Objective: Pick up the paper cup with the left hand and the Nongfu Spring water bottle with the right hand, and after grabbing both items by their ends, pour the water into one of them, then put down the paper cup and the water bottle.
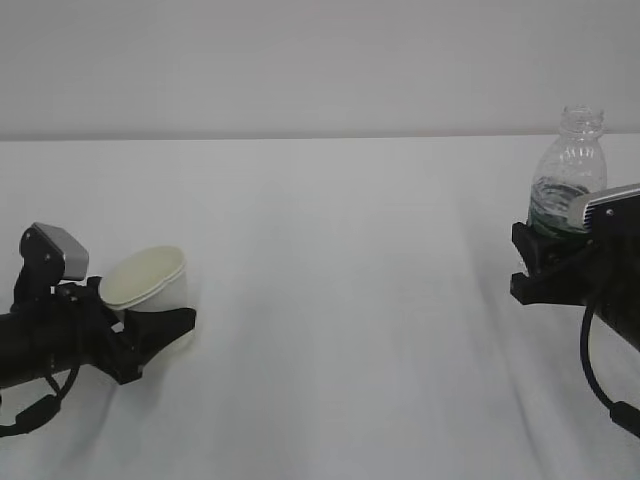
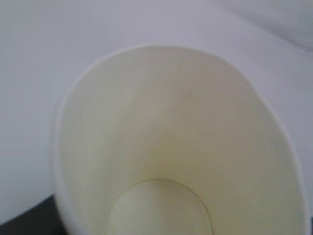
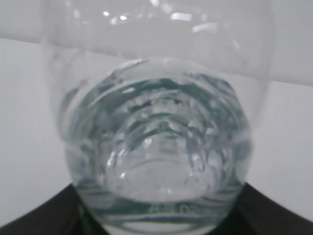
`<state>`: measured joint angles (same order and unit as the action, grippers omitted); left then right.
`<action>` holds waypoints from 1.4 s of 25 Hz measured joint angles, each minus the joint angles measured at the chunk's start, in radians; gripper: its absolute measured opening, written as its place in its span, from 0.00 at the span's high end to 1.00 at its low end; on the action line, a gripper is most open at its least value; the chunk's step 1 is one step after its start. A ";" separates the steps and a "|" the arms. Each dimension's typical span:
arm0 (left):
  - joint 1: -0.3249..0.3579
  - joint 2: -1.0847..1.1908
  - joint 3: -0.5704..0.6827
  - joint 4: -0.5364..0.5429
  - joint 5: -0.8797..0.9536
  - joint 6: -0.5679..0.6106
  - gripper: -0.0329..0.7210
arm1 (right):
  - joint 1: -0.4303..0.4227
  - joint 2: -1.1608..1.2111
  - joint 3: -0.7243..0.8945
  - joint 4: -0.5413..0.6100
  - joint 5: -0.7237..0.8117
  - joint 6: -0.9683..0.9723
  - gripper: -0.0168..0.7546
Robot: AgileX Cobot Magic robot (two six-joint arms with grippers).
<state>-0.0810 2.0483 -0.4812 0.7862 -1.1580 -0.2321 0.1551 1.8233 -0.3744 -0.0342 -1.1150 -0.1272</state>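
Note:
The white paper cup [image 1: 150,278] sits between the fingers of my left gripper [image 1: 165,305], low over the table at the left and tipped so its cream inside faces out. Its open mouth fills the left wrist view [image 2: 176,147], with one dark finger [image 2: 24,223] showing at the bottom corner. At the far right my right gripper [image 1: 545,260] is shut on the lower part of the clear, capless water bottle [image 1: 568,170], which stands upright. Its ribbed body with green tints fills the right wrist view [image 3: 156,137], and clear water [image 3: 156,181] lies in its lower part between black fingers [image 3: 44,220].
A white table [image 1: 330,300] runs back to a pale wall [image 1: 320,60]. A black cable [image 1: 600,385] loops down from the right arm at the right edge. The left arm's grey wrist block [image 1: 55,250] stands beside the cup.

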 joint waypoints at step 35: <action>-0.400 -0.016 -0.342 0.299 0.068 -0.305 0.36 | 0.000 0.000 0.000 -0.038 0.000 -0.023 0.46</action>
<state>-0.4807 2.0327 -0.8228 1.0852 -1.0903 -0.5366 0.1551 1.8233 -0.3744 -0.0719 -1.1150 -0.1500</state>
